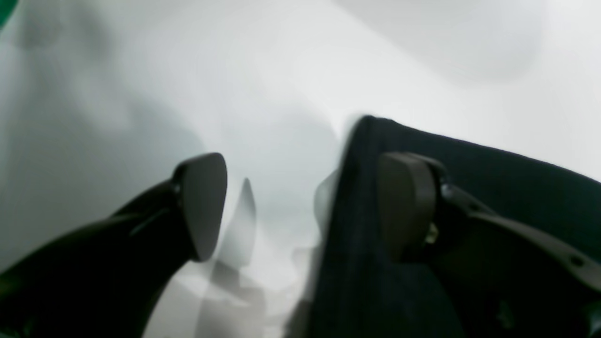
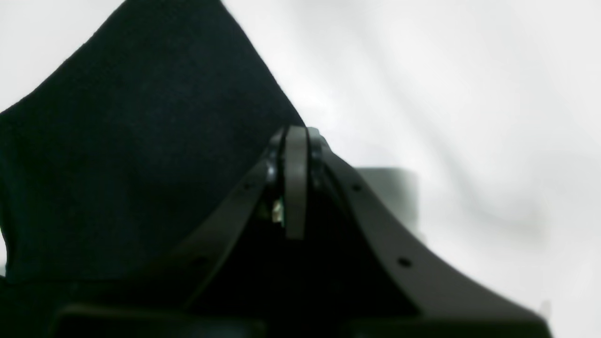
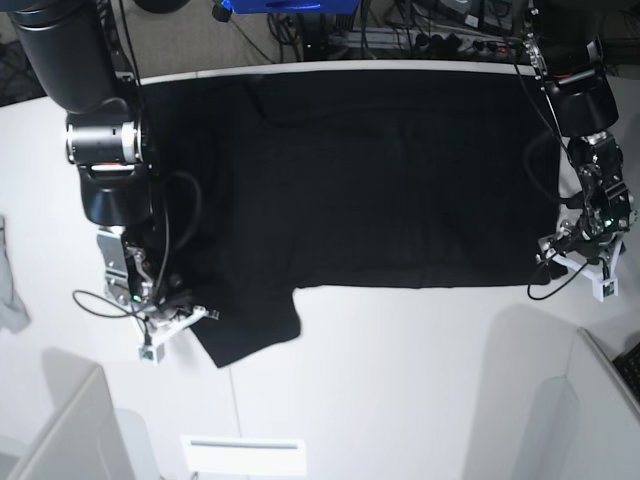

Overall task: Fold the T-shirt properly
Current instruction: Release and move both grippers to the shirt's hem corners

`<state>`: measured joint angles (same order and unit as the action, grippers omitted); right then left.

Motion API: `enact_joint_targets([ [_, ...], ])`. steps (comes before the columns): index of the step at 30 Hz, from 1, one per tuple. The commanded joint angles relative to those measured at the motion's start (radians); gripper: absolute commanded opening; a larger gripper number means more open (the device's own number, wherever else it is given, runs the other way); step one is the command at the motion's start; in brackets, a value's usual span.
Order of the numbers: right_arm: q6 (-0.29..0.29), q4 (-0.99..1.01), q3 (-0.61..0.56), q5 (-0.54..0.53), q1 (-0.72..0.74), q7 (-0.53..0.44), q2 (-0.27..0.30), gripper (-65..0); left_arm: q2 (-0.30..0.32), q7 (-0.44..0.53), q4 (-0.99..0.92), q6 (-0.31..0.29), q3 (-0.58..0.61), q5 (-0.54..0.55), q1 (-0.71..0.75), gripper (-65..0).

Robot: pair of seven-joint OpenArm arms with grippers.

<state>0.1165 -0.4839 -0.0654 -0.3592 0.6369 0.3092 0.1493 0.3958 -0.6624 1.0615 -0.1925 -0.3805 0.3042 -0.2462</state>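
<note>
Spanning the upper and middle part of the base view, the white tabletop [image 3: 400, 380] carries the T-shirt [image 3: 380, 190], a large sheet of plain, matte black cloth spread nearly flat, with one sleeve [image 3: 250, 325] jutting toward the lower left of the frame. Its lower hem runs almost straight across the middle of the frame; faint creases cross the cloth near the top.

The right arm [image 3: 105, 140], a thick black cylinder with a silver ring, stands at the left edge of the base view. The right hand [image 2: 296, 183] sits just beside the sleeve's outer edge; in the right wrist view its two flat, grey-brown pads are pressed together, with no cloth visible between them, and a peaked fold of dark, finely napped cloth rises to the upper left of them.

The left arm [image 3: 580, 90] descends along the right edge of the base view. The left hand [image 1: 305, 206] is at the shirt's lower right corner, its rounded pads standing well apart; in the left wrist view one pad lies against the black cloth edge, the other over bare white tabletop.
</note>
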Motion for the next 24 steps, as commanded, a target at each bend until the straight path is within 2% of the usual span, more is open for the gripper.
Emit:
enact_joint_targets([
  [1,0.005,-0.002,0.0,0.002,0.018,0.04,0.002,-65.0,0.016,0.025,0.009,-0.005,-0.002,0.006,-0.034,-16.9],
  [6,0.005,-0.008,0.0,0.002,0.019,0.06,0.002,-65.0,0.002,0.037,-0.063,-0.003,0.002,0.011,-0.077,-16.9],
  [11,0.005,-0.009,0.0,0.002,0.024,0.06,0.002,-65.0,-0.01,0.114,-0.174,-0.003,0.008,0.005,-0.127,-16.9],
  [17,0.005,-0.009,0.0,0.002,0.024,0.06,0.002,-65.0,-0.021,0.117,-0.257,-0.003,0.012,0.005,-0.176,-17.1],
  [21,0.005,-0.009,0.0,0.002,0.024,0.06,0.002,-65.0,-0.021,0.119,-0.258,-0.003,0.094,0.005,-0.175,-17.6],
  [22,0.005,-0.009,0.0,0.002,0.024,0.06,0.002,-65.0,-0.021,0.119,-0.26,-0.003,0.104,0.006,-0.173,-19.1],
  [24,0.005,-0.009,0.0,0.002,0.024,0.06,0.002,-65.0,-0.021,0.119,-0.26,-0.003,0.114,0.011,-0.167,-27.6],
])
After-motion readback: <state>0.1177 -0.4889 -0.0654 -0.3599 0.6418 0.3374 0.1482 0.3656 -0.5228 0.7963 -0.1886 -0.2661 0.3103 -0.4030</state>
